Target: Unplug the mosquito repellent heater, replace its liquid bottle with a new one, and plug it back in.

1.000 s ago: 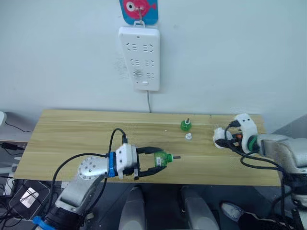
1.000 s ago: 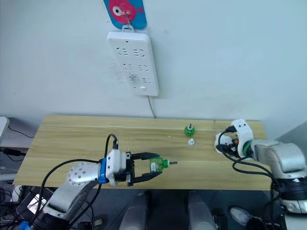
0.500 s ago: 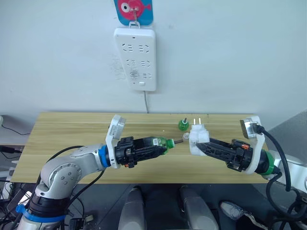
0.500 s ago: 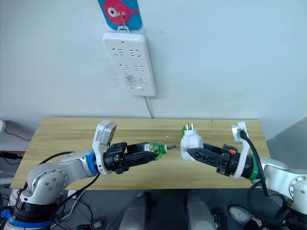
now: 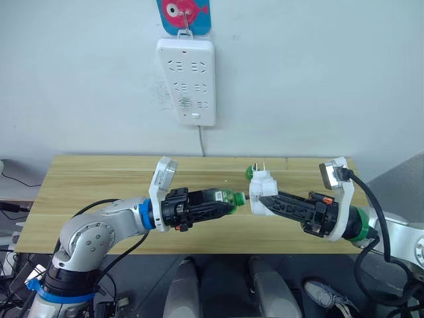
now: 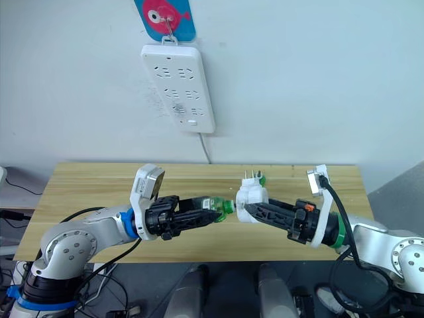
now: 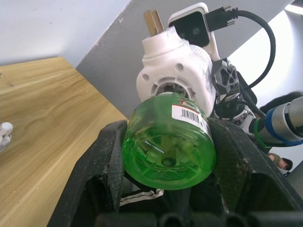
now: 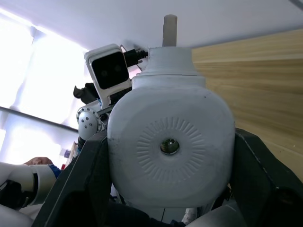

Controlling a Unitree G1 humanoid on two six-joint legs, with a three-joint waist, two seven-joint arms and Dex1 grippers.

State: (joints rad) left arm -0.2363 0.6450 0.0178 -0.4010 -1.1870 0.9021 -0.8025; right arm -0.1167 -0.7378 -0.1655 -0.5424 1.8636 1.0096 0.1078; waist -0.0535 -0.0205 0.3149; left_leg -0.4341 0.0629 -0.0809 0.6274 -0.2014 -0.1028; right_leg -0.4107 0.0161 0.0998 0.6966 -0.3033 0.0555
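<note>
Above the bench's front edge — left gripper (image 5: 222,203) clamps the green bottle (image 5: 223,199), right gripper (image 5: 265,203) clamps the heater (image 5: 261,192). Light, smooth plastic; grip the bodies, sparing the wick.

One heater (image 5: 261,192). Two green bottles: one (image 5: 225,199) at the heater's mouth, one (image 5: 250,173) standing on the desk (image 5: 93,185). One power strip (image 5: 187,81). Two grippers: left (image 5: 215,203), right (image 5: 268,200).

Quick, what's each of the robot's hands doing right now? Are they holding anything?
Left gripper: shut on the green liquid bottle.
Right gripper: shut on the white mosquito repellent heater.
</note>
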